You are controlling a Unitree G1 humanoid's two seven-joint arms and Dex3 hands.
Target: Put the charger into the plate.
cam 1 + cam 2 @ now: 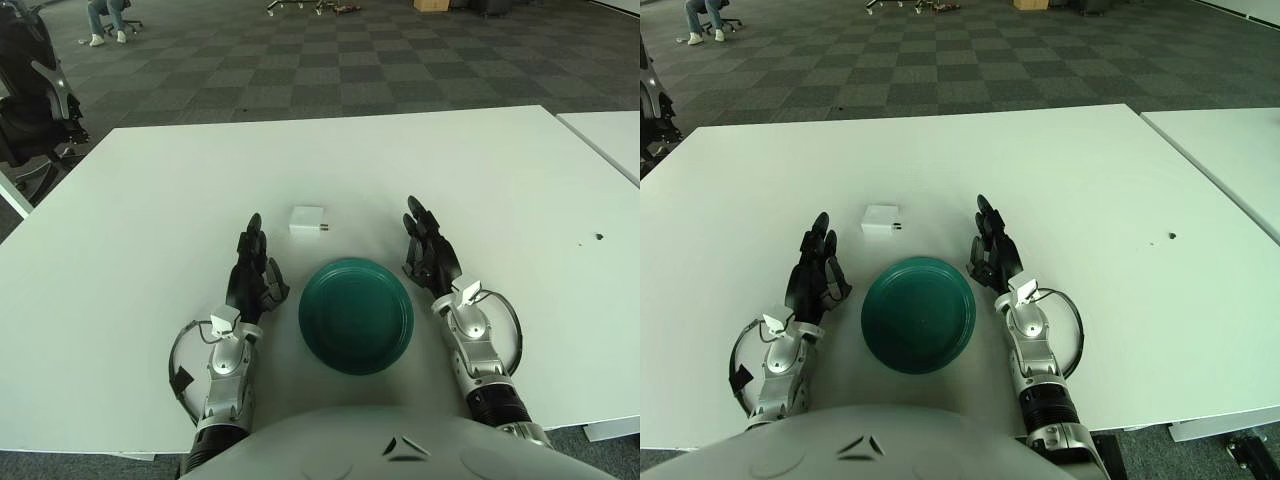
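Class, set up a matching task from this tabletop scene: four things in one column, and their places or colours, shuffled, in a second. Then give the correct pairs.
1. charger
2. plate
3. left hand
4. right hand

A. dark green, nearest the robot
B. open, right of the plate
C. white, beyond the plate
D. open, left of the plate

Pairs: 1-C, 2-A, 3-D, 4-B

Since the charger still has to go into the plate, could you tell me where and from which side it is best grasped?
Probably from above, pinching the two long sides of the charger. It lies flat on the table, a low white block with its prongs pointing to the robot's right, so avoid that end. Both the left hand and right hand are held open beside the plate.
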